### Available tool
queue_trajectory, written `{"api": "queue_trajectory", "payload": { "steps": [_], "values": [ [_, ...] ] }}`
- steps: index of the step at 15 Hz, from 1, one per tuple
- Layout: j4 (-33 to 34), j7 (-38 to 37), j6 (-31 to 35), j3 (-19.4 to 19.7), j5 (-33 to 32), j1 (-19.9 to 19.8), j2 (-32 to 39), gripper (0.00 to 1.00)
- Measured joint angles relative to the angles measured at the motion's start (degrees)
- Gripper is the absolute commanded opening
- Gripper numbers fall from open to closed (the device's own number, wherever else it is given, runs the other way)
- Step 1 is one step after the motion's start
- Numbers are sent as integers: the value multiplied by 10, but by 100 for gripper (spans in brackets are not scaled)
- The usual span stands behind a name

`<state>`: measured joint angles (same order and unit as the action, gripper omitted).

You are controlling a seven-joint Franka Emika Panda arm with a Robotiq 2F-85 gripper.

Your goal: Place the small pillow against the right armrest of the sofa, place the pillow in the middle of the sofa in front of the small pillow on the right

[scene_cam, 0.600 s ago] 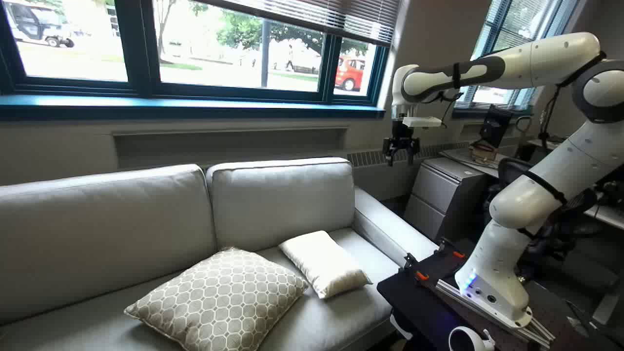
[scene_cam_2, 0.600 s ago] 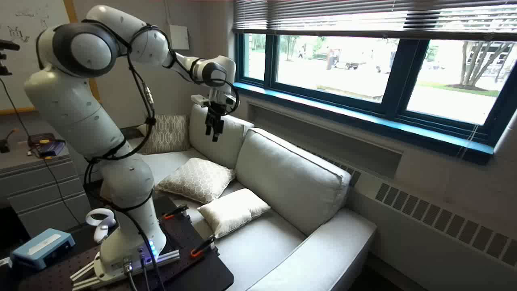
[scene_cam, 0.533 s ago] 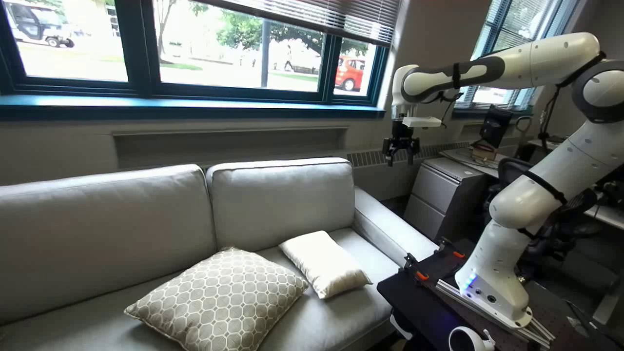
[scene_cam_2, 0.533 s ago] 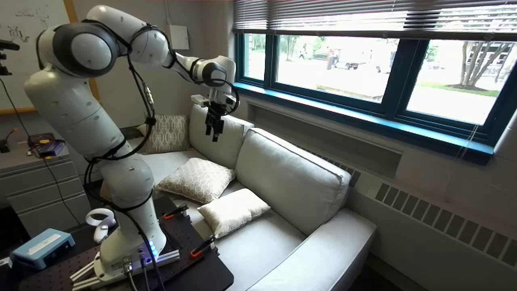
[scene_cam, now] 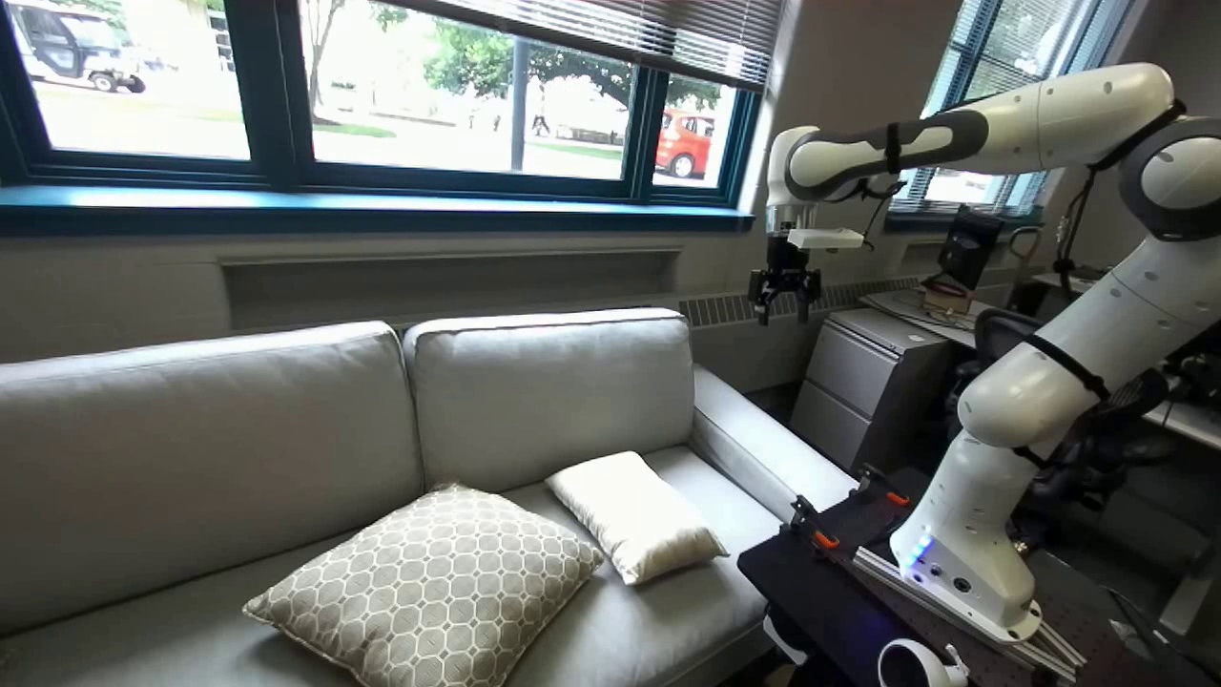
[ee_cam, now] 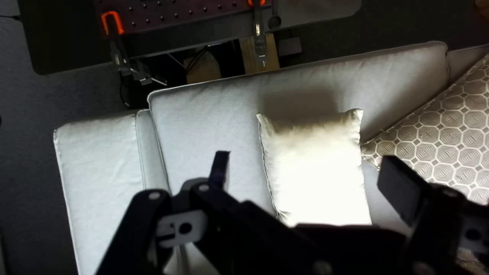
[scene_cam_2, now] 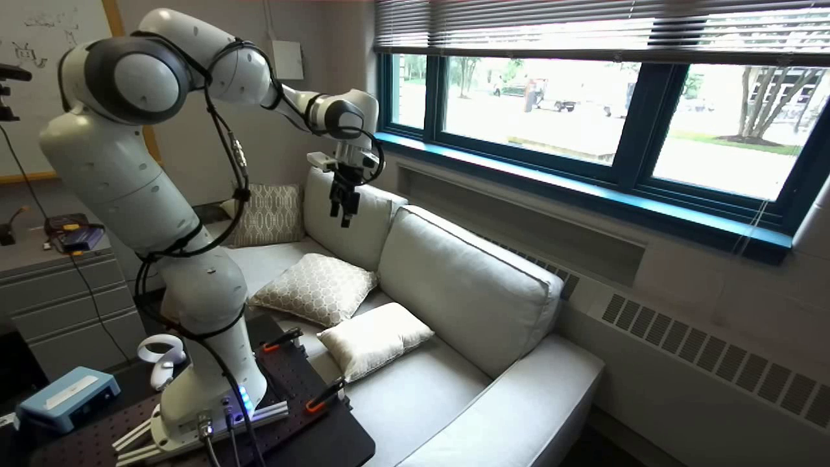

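Observation:
The small pillow [scene_cam: 637,520], plain off-white, lies flat on the seat of the sofa [scene_cam: 553,391]. Bare seat separates it from the right armrest [scene_cam_2: 519,408], which also shows in the wrist view. On its other side lies the larger beige lattice pillow [scene_cam: 429,587], flat, one corner reaching the small pillow's edge; whether they touch I cannot tell. High above the seat, pointing down, my gripper [scene_cam_2: 341,217] is open and holds nothing. Seen from the wrist, the small pillow [ee_cam: 317,172] appears between the spread fingers, far below; its near end is hidden by the gripper body.
Beside the sofa's front edge stands the black table [scene_cam: 792,582] carrying the arm's base, with orange-tipped clamps [scene_cam_2: 324,397] on its edge. Another patterned cushion [scene_cam_2: 269,214] leans at the sofa's far end. The window wall [scene_cam: 458,215] rises behind the backrest.

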<state>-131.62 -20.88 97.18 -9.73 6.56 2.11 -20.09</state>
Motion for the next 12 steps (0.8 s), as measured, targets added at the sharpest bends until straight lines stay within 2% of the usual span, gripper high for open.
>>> {"api": "queue_trajectory", "payload": {
  "steps": [5, 8, 12],
  "values": [
    [0, 0, 23, 11, 0, -2, 8, 100],
    [8, 3, 111, 31, 1, -9, 48, 100],
    [36, 25, 247, 64, 29, -16, 174, 100]
  ]
}}
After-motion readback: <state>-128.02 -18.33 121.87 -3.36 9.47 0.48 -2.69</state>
